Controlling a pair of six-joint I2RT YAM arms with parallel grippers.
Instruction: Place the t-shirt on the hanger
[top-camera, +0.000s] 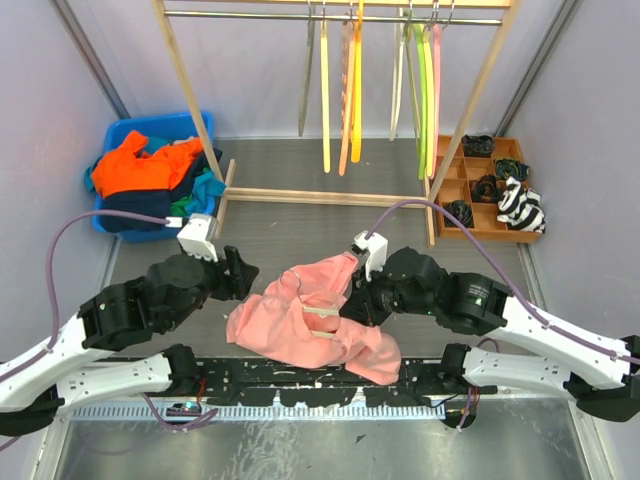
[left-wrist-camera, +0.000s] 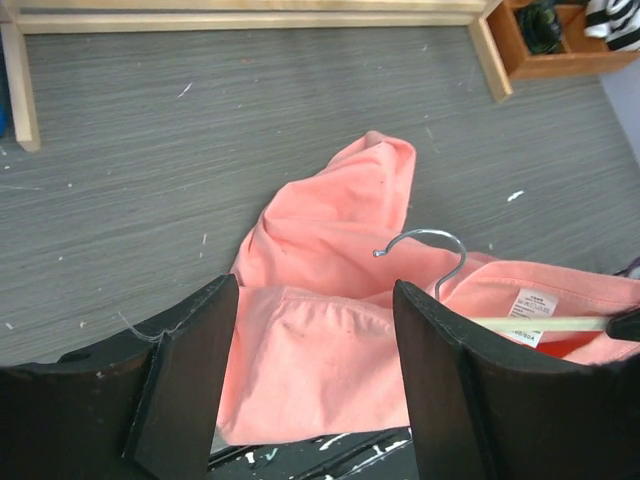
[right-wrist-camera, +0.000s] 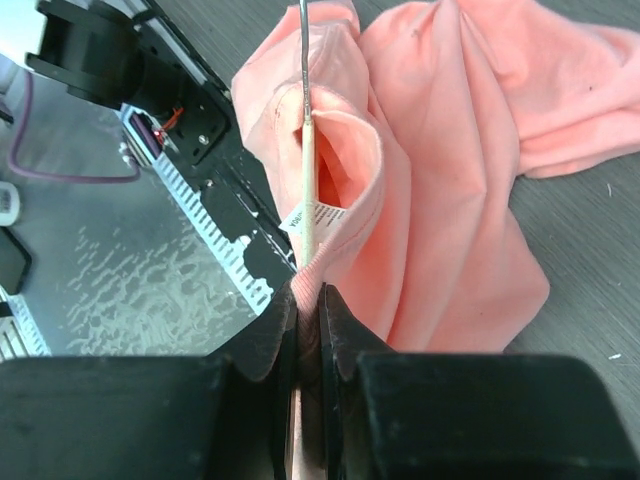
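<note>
The salmon-pink t-shirt (top-camera: 300, 335) hangs crumpled from my right gripper over the grey table between my two arms. The cream-white hanger (top-camera: 322, 312) sits partly inside its neck opening. In the left wrist view its wire hook (left-wrist-camera: 432, 248) sticks out of the shirt (left-wrist-camera: 330, 240) and one cream arm (left-wrist-camera: 540, 323) crosses the label. My left gripper (left-wrist-camera: 315, 300) is open and empty, just above the shirt's left part (top-camera: 243, 273). My right gripper (right-wrist-camera: 308, 295) is shut on the shirt's ribbed collar (right-wrist-camera: 340, 220). The hanger arm (right-wrist-camera: 309, 180) runs straight down into the jaws. It also shows in the top view (top-camera: 352, 300).
A wooden clothes rack (top-camera: 300, 195) stands across the back with several coloured hangers (top-camera: 355, 90) on its rail. A blue bin (top-camera: 120, 135) of orange and dark garments sits back left. A wooden compartment tray (top-camera: 470, 165) with socks sits back right. The black arm mount (top-camera: 300, 380) runs along the near edge.
</note>
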